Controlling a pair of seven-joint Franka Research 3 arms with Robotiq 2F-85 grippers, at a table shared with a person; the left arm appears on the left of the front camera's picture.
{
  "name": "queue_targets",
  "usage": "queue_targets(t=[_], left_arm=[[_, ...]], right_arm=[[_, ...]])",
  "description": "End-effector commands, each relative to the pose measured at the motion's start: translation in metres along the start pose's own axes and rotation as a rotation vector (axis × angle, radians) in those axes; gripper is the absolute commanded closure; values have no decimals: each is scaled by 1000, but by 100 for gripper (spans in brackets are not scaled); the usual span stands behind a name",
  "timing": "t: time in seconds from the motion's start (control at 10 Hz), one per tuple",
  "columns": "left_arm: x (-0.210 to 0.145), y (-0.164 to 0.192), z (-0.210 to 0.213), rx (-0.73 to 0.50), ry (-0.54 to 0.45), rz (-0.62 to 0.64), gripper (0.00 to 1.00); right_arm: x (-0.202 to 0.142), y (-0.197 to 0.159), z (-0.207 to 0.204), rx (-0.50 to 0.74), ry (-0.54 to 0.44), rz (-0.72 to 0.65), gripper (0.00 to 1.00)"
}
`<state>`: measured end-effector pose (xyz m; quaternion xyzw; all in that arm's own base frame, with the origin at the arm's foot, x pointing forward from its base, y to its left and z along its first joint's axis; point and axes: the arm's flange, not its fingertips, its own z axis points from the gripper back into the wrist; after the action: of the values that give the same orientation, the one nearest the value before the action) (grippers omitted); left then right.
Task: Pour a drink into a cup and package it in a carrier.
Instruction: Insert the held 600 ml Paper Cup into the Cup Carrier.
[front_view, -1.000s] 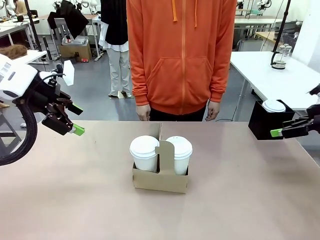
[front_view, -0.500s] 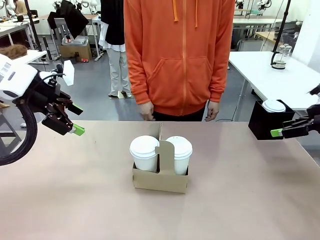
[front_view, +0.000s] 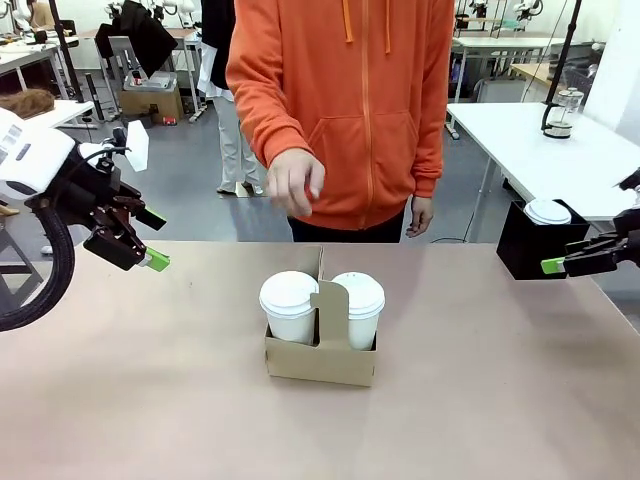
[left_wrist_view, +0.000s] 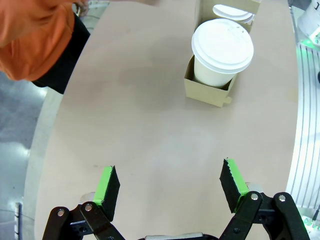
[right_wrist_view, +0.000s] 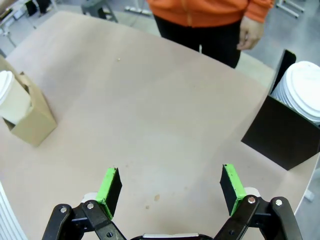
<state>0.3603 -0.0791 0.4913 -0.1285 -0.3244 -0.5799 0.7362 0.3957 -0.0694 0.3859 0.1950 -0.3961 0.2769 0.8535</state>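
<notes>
While raised above carrier (front_view: 320, 345) — person's hand (front_view: 295, 182), fingers curled.

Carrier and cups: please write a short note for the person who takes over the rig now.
Left gripper: jaws open, empty, held above the table's left side.
Right gripper: jaws open, empty, near the black box at the right edge.
Carrier: mid-table, with two lidded white cups standing in its slots.
Person's hand: raised above the far edge, touching nothing.
Done: both cups appear packaged.
Left: probably only the handover; the person may be about to reach for the carrier. Keep both arms clear.
</notes>
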Motion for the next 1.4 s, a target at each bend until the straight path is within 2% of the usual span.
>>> queue_targets(t=[0.0, 1.3], left_arm=[[0, 2, 0, -2, -22, -8, 0], [0, 2, 0, -2, -22, -8, 0]], right_arm=[[0, 0, 0, -1, 0, 0, 0], [0, 0, 0, -1, 0, 0, 0]])
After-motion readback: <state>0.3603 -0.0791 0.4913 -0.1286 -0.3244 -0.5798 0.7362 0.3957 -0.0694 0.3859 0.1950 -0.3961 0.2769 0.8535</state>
